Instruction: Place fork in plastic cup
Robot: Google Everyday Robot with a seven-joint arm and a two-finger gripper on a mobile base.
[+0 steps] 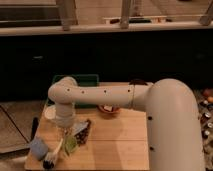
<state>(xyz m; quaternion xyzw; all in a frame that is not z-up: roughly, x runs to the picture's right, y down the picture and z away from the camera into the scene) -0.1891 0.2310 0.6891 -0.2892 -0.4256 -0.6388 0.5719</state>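
Note:
The light yellow-green plastic cup [71, 145] stands upright near the front left of the wooden table [120, 145]. My gripper [66, 131] hangs from the white arm's wrist [63, 112], just above and slightly left of the cup. A slim pale grey-blue piece lies on the table against the dark beaded object. I cannot tell whether the gripper holds the fork.
A dark brown beaded object [84, 134] lies right of the cup. A white-handled brush [53, 155] and a blue object [37, 147] lie to its left. A white tub [50, 113], an orange-red bowl [108, 109] and a green tray [82, 80] are behind.

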